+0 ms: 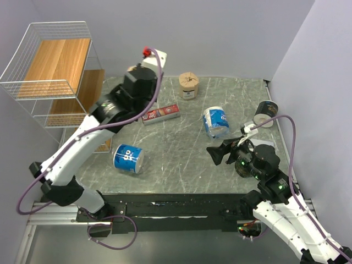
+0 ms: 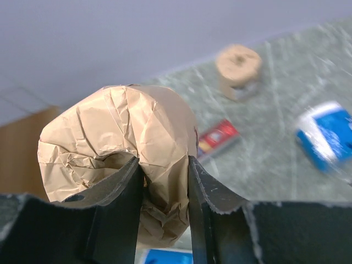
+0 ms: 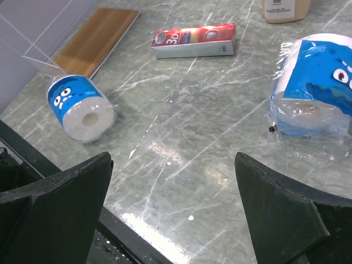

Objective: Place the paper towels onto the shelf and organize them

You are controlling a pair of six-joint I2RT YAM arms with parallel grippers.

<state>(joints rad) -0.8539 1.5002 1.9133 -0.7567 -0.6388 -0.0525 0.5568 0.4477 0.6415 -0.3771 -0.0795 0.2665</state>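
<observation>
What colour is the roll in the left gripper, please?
Kraft brown roll; best in left wrist view.

The flat red box [image 3: 193,40] carries large white characters, seemingly "3D", near its left end; its smaller print is too blurred to read.

we find the tiered white wire shelf with wooden boards [image 1: 52,82] at the far left corner of the grey-green marbled table [image 1: 181,165]. just right of it, a crumpled kraft-brown paper roll [image 2: 118,143] sits between the fingers of the left gripper [image 2: 164,165]. a second kraft-brown roll [image 1: 188,85] stands near the back wall, further right. the flat red cardboard box [image 1: 160,114] lies in front of that one, to its left. right of the box lies a blue-and-white wrapped roll [image 1: 215,121], with the right gripper [image 1: 214,155] in front of it. another blue-and-white roll [image 1: 128,158] lies near left, before the shelf's foot. a dark wrapped roll [image 1: 266,114] sits at the far right edge.
</observation>
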